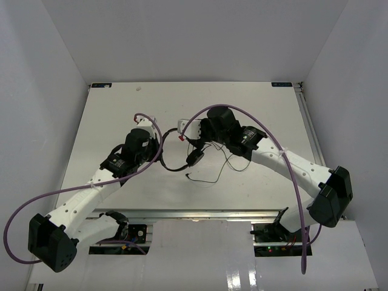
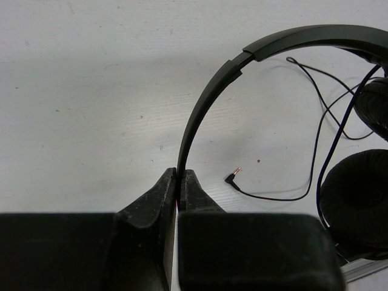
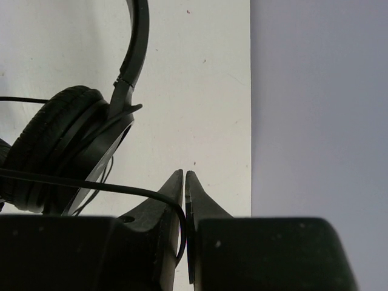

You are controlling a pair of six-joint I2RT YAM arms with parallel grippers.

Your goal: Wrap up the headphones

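The headphones are held up above mid-table, with the thin black headband [image 2: 206, 103] arching up from my left gripper [image 2: 179, 173], which is shut on the band's middle. One padded earcup [image 2: 354, 200] sits at the right, and the cord's small plug [image 2: 232, 176] rests on the table nearby. In the top view the left gripper [image 1: 159, 143] holds the headband [image 1: 166, 159] left of an earcup [image 1: 194, 157]. My right gripper [image 1: 183, 130] is just above it. Its jaws [image 3: 184, 174] are shut on the thin cord [image 3: 91, 183], which loops in between them from beside the earcup [image 3: 66, 142].
The white table [image 1: 121, 115] ends at an edge [image 3: 250, 121] close to the right gripper, with a grey wall beyond. Loose cord [image 1: 209, 179] trails over the table in front of the earcups. Purple arm cables [image 1: 285, 157] arc above both arms.
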